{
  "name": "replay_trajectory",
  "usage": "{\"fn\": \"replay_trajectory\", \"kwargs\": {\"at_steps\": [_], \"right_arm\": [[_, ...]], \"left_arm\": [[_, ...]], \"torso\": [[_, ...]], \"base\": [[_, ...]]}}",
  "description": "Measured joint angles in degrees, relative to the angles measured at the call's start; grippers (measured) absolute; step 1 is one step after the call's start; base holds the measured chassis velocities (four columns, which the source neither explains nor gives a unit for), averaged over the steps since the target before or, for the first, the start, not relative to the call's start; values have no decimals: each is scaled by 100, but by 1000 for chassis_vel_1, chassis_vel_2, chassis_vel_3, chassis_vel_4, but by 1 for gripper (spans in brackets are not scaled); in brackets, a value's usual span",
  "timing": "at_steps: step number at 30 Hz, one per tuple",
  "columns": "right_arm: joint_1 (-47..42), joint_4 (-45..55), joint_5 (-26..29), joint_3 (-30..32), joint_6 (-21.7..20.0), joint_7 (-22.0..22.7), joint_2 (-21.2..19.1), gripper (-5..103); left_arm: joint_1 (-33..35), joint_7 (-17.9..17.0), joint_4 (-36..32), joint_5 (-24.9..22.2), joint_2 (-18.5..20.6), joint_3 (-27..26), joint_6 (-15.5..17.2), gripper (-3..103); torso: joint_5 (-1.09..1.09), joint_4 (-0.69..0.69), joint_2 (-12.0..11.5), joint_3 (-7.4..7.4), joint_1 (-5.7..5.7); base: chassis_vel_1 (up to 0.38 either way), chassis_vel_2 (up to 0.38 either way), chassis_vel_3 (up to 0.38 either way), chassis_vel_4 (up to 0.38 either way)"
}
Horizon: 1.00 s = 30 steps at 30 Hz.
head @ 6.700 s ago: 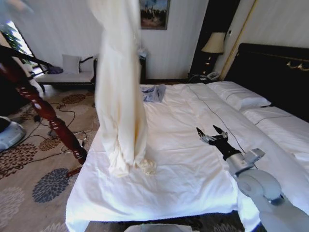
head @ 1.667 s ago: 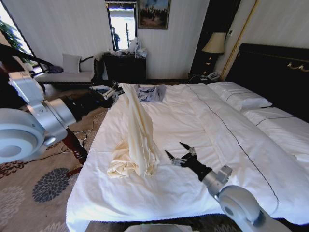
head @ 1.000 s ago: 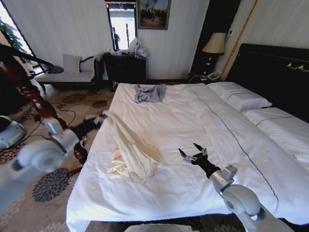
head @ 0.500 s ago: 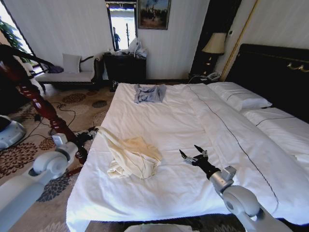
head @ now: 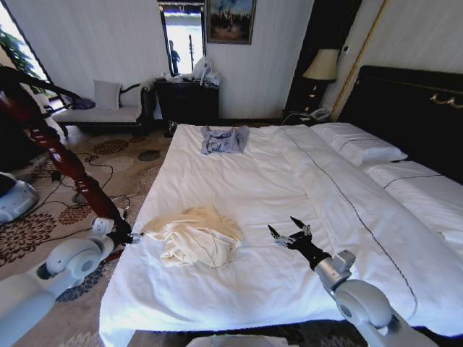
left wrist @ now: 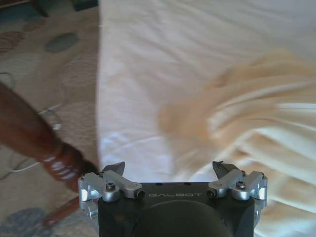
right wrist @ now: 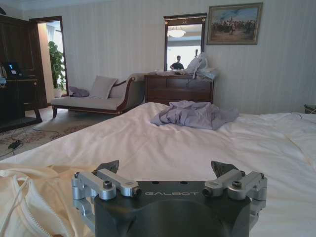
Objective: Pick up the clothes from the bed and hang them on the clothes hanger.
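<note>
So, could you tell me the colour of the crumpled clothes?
Pale cream-yellow clothes, clearest in the head view.

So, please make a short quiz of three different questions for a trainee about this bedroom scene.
1. True or false: the clothes lie crumpled on the bed.
2. Which gripper is nearer to the clothes? A) left gripper B) right gripper
3. Fill in: beside the bed stands a dark-red wooden ____.

Key: 1 true; 2 A, at the bed's edge, open and empty; the right gripper is also open, above the sheet; 3 post.
</note>
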Motion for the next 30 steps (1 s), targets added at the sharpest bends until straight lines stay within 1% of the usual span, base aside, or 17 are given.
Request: {"fn": "replay_trajectory", "kwargs": {"at_steps": [2,5,7,8,10,12,13,14,16,17,18,19,21,22,24,28,30], "right_arm": [[-23,10,-9,8,0,0,13,100],[-255,85,-140,147,17,-10,118,100],[-294,97,-163,177,26,-17,140,100],[-355,115,-196,216,40,-27,185,100],[-355,115,-214,218,42,-28,215,100],[-348,112,-215,216,42,-28,215,100],[-327,101,-219,204,42,-27,216,100],[-295,79,-219,188,40,-21,204,100],[-244,34,-197,170,33,-3,140,100],[-235,21,-182,169,32,0,114,100],[-235,21,-182,169,32,0,114,100],[-245,1,-159,183,31,5,69,100],[-246,-14,-130,192,28,10,33,100],[-246,-14,-130,192,28,10,33,100],[-195,-36,-91,188,3,29,6,100],[-115,-61,-39,146,-43,57,-15,100],[-61,-80,3,119,-63,69,-53,100]], "left_arm": [[11,-5,-62,-33,-2,-4,7,100],[-45,-63,-136,-275,-9,-75,114,100],[-83,-59,-110,-330,-9,-94,109,100],[-155,-30,-96,-483,-18,-128,73,100],[-208,-14,-246,-674,-149,-57,-109,100],[-218,-13,-303,-704,-197,2,-175,100],[-248,-15,-399,-736,-291,143,-290,100],[-325,-37,-546,-767,-509,485,-488,100],[-375,-116,-641,-760,-873,886,-719,100],[-378,-137,-637,-739,-1030,1014,-830,100],[-378,-137,-637,-739,-1030,1014,-830,100],[-394,-136,-550,-670,-1292,1193,-1040,100],[-416,-105,-423,-627,-1509,1300,-1262,100],[-416,-105,-423,-627,-1509,1300,-1262,100],[-519,-65,-255,-603,-1688,1428,-1471,103],[-671,-9,-33,-526,-1837,1575,-1574,98],[-754,21,146,-480,-1934,1675,-1605,97]], "torso": [[0,0,0,0,0],[-2,-2,0,0,0],[-2,-2,0,0,0],[-1,-4,0,0,0],[-1,-4,0,0,0],[-1,-3,0,0,0],[0,-1,0,0,0],[0,-1,0,0,0],[-2,-3,0,0,0],[-2,-2,0,0,0],[-2,-2,0,0,0],[-2,0,0,0,0],[-2,-3,0,0,0],[-2,-3,0,0,0],[-1,-1,0,0,0],[-1,-4,0,0,0],[-1,0,0,0,0]], "base": [[0,0,0,0],[0,0,0,0],[0,0,0,0],[0,0,0,0],[0,0,0,0],[0,0,0,0],[0,0,0,0],[0,0,0,0],[0,0,0,0],[0,0,0,0],[0,0,0,0],[0,0,0,0],[0,0,0,0],[0,0,0,0],[0,0,0,0],[0,0,0,0],[0,0,0,0]]}}
